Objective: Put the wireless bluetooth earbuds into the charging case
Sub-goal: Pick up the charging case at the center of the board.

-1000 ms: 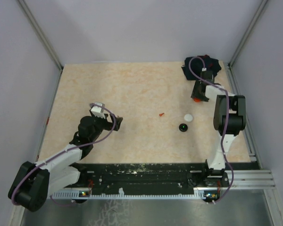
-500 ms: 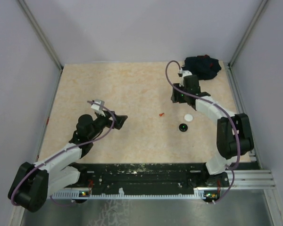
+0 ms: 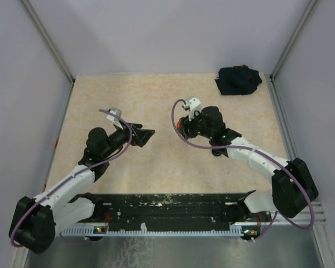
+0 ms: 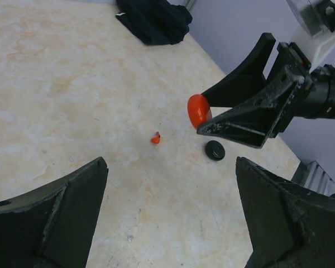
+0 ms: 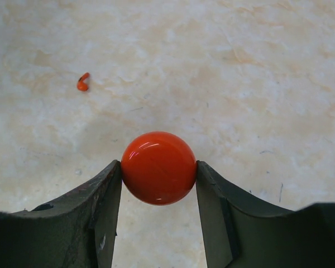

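Red charging case [image 5: 158,167]: right gripper [image 5: 158,171] is clasping it; likely positioning step.
Left gripper [image 4: 170,163]: gaping, empty.
Next: probably handing over to left gripper.

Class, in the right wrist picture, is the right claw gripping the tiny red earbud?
No, the right claw grips a round red case; the red earbud lies loose on the table.

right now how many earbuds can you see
1. A red earbud lies loose on the table, just ahead of the right fingers holding a red puck. More may hide under the right arm or in the dark cloth.
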